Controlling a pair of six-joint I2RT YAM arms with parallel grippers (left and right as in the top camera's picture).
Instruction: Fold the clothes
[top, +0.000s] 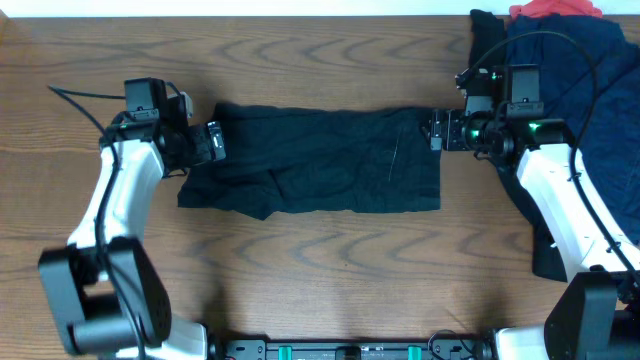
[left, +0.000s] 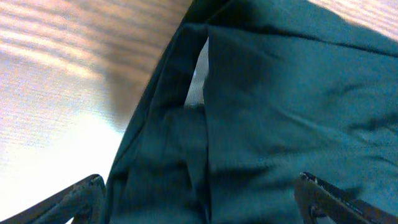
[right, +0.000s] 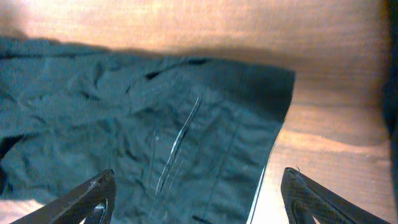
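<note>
Your tabletop (top: 330, 270): brown wood grain, swirled pattern, matte. Pale strip (top: 250, 7) runs beyond far edge. Dark rail (top: 340, 350) with green fittings along near edge. Your left wrist view: bright glare whitens bare wood.

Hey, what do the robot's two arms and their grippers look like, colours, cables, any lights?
The left arm and right arm have white links with black joints. The left gripper and right gripper are black with tapered fingers. Thin black cables run from the wrists, and green lights glow on the right wrist.
</note>
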